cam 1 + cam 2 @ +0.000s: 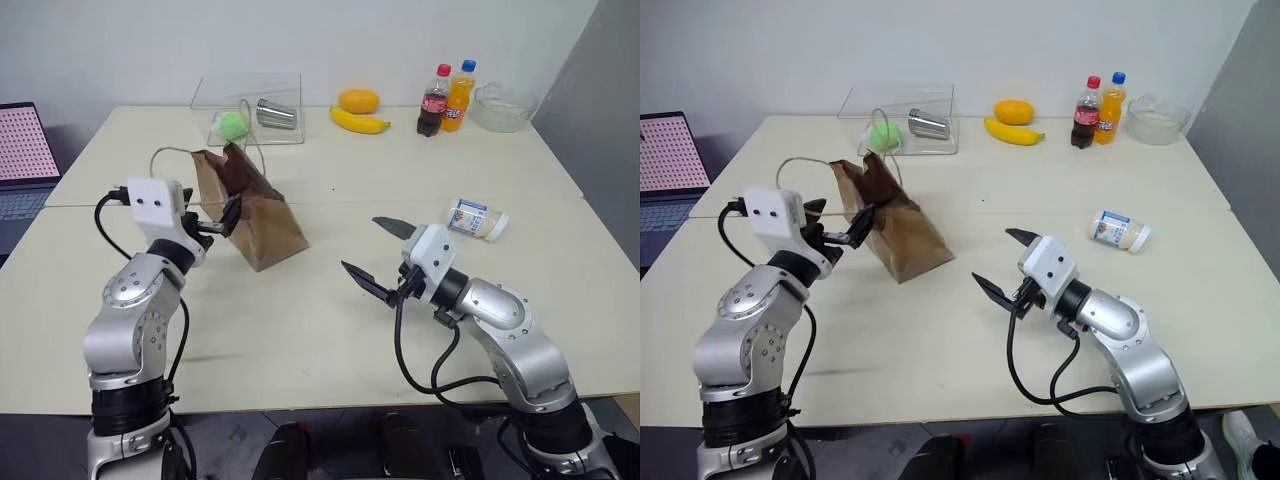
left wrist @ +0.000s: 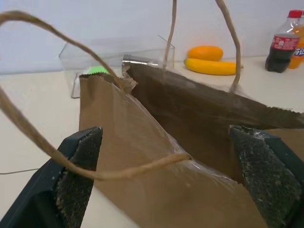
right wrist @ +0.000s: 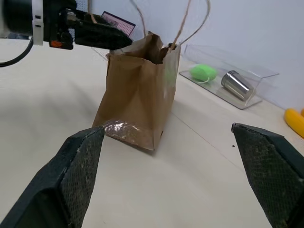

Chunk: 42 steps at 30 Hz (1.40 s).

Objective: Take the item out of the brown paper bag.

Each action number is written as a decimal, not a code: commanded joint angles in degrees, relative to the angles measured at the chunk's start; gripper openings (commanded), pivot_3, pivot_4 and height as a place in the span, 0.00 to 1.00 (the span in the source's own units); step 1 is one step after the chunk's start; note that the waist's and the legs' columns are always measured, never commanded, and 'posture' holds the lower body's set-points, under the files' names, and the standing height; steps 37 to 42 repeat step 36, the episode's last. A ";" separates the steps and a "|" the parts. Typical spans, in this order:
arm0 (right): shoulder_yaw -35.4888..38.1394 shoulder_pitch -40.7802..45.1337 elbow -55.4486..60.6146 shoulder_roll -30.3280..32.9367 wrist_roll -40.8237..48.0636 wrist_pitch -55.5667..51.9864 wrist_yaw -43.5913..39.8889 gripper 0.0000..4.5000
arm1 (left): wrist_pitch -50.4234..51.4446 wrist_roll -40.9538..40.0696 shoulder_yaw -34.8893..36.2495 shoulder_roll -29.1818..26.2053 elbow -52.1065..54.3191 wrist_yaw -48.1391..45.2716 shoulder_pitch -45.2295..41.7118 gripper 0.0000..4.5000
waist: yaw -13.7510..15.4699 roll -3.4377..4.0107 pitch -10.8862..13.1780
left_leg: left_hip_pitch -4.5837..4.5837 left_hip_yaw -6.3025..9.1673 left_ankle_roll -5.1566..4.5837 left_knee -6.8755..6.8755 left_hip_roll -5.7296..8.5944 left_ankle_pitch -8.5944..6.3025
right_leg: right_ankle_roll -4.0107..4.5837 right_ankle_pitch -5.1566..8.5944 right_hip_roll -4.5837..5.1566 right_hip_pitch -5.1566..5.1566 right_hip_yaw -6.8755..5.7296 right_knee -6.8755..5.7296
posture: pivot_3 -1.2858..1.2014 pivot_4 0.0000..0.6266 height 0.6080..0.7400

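**Bottle already out on the bench, both hands empty**

I'm looking down over both arms and the item [image 1: 479, 219], the stubby whitish bottle with the blue-and-white label, is lying on its side on the bench [image 1: 330, 320], off to my right and well apart from the brown paper bag [image 1: 252, 215]. So I'm judging the extraction itself as done, or very nearly; what is left is tidying the pose.

My left gripper [image 1: 222, 222] is sitting right at the bag's near edge, fingers spread wide and pinching nothing. In the left wrist view the creased paper and a tan loop handle [image 2: 61, 159] are running between the two pads, but I can't tell whether they are touching. The bag is leaning, tilted toward my left arm.

My right gripper [image 1: 383, 258] is hovering over bare bench between bag and bottle, fingers spread wide, holding nothing.

Next I'm thinking: ease the left hand clear without snagging that handle, since a caught loop could drag the light bag over.
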<state>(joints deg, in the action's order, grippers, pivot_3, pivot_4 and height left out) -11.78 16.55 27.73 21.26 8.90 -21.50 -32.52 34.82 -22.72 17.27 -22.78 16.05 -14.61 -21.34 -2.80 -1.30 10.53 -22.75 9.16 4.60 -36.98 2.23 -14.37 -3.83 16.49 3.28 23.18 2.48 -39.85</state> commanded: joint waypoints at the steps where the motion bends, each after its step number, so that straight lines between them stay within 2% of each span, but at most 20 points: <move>1: 0.05 0.60 1.09 0.14 -0.50 2.02 -0.03 1.00 | 1.84 -3.44 1.46 0.31 0.16 -0.36 -2.03 0.99 | -0.14 0.00 0.00 | 0.00 -0.01 0.00 0.00 0.00 0.00 | 0.00 0.00 0.00 0.00 0.01 0.00 | 0.52 0.24 1.00; 7: -0.05 -0.45 1.53 0.50 -1.14 2.93 -0.12 1.00 | -2.68 -2.62 3.80 1.01 2.07 1.90 0.85 0.99 | -0.35 0.00 0.00 | 0.03 -0.01 0.06 0.02 -0.02 0.03 | 0.00 0.00 -0.01 0.00 0.02 0.00 | 0.52 0.24 1.00; 12: 0.10 -1.52 1.71 0.66 -1.13 4.77 -0.08 1.00 | -10.48 3.82 4.82 2.52 8.89 7.20 8.28 0.99 | -0.04 0.00 0.00 | 0.01 0.01 0.09 0.03 -0.03 0.04 | 0.00 0.00 0.00 0.00 0.02 0.08 | 0.52 0.24 1.00; 17: 0.01 -1.87 1.10 0.54 -1.23 6.25 0.04 1.00 | -11.47 5.21 4.06 4.17 13.72 8.60 15.57 0.99 | 0.17 0.00 0.00 | 0.01 -0.02 0.03 0.04 -0.02 0.01 | 0.01 0.00 0.01 -0.03 0.04 0.14 | 0.52 0.24 1.00; 20: 0.99 -2.73 0.81 -0.70 -0.96 7.76 1.64 1.00 | -11.29 6.69 0.23 3.59 16.79 5.54 22.83 0.99 | 0.12 0.01 -0.02 | 0.02 -0.04 0.00 0.04 -0.03 -0.02 | 0.01 0.00 -0.01 -0.04 0.04 0.14 | 0.52 0.24 1.00; 23: 2.81 -4.90 1.08 -2.57 1.52 9.02 2.55 1.00 | -11.75 8.97 -2.62 2.57 17.75 4.54 26.06 0.99 | 0.49 0.00 -0.02 | 0.01 -0.03 -0.01 0.08 -0.03 -0.02 | 0.01 0.00 0.00 -0.05 0.02 0.19 | 0.52 0.24 1.00; 26: 5.03 -9.66 2.49 -4.24 3.59 7.65 4.38 1.00 | -16.02 11.72 -6.34 1.06 18.12 1.65 27.34 0.99 | 0.96 -0.01 -0.04 | 0.01 -0.02 -0.01 0.08 -0.03 -0.02 | 0.03 -0.02 -0.01 -0.08 0.00 0.21 | 0.52 0.24 1.00; 30: 6.43 -14.50 3.40 -6.16 4.34 7.84 6.88 1.00 | -18.07 11.49 -9.47 1.57 16.57 -0.62 25.96 0.99 | 1.15 0.01 -0.06 | 0.02 -0.04 -0.02 0.09 -0.02 -0.03 | 0.04 -0.02 0.00 -0.17 0.01 0.38 | 0.52 0.24 1.00; 42: 7.46 -15.09 2.34 -6.67 3.04 9.47 9.22 1.00 | -20.75 12.29 -11.13 1.59 12.80 -2.60 24.72 0.99 | 0.77 0.09 -0.10 | 0.16 -0.09 -0.02 0.18 -0.12 -0.03 | 0.08 -0.04 -0.10 -0.20 0.04 0.38 | 0.52 0.24 1.00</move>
